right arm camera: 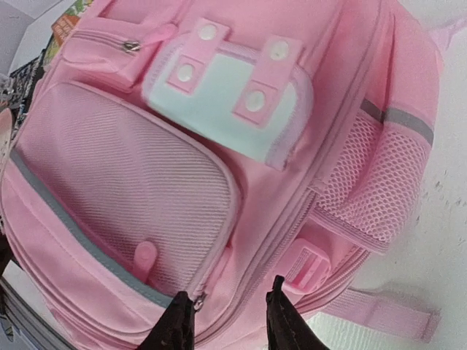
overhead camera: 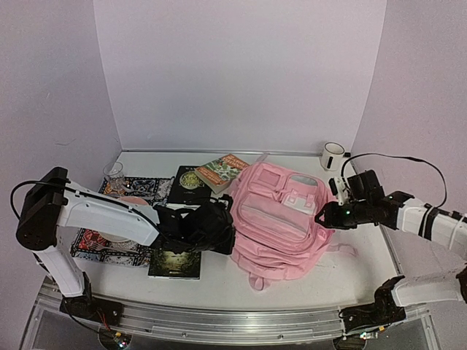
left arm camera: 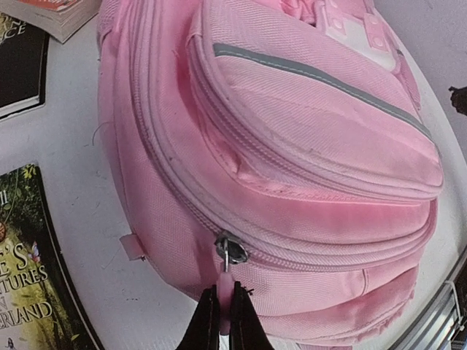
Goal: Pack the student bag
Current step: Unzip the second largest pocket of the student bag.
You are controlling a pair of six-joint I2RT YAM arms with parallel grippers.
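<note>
**Student bag (overhead camera: 281,219) flat on counter (overhead camera: 365,273); left tool (left arm camera: 222,324) clamped, right tool (right arm camera: 230,321) apart**

Bag: soft pink woven fabric, lying front-up mid-counter, top toward the back wall. Rounded, padded pockets are stacked on its front. A grey stripe (left arm camera: 314,73) crosses one pocket. The white patch (right arm camera: 233,109) has two pink tabs over it, each with round snap studs. There is a mesh side pocket (right arm camera: 372,182) on its right flank, with a plastic buckle (right arm camera: 306,266) and a webbing strap (right arm camera: 379,313) below it.

Left tool: fingers together, pinching the pink zipper pull (left arm camera: 226,288) at the bag's left side. The metal slider (left arm camera: 230,251) sits just above the tips, on the curved main zip track.

Right tool: fingers stand apart at the bag's right edge. The left-hand tip is just beside a small slider (right arm camera: 198,297) on the ribbed front pocket.

Edges and room:
- Left of the bag, a dark paperback (overhead camera: 175,262) lies near the left tool.
- Two more books (overhead camera: 188,186) (overhead camera: 222,171) lie at the bag's upper left, the colourful one touching it.
- A patterned cloth (overhead camera: 109,244) and a clear glass (overhead camera: 113,173) are farther left.
- A white mug (overhead camera: 333,155) stands in the back right corner, close to the bag.
- Bare counter shows to the bag's right and along the near metal rail (overhead camera: 241,321).
</note>
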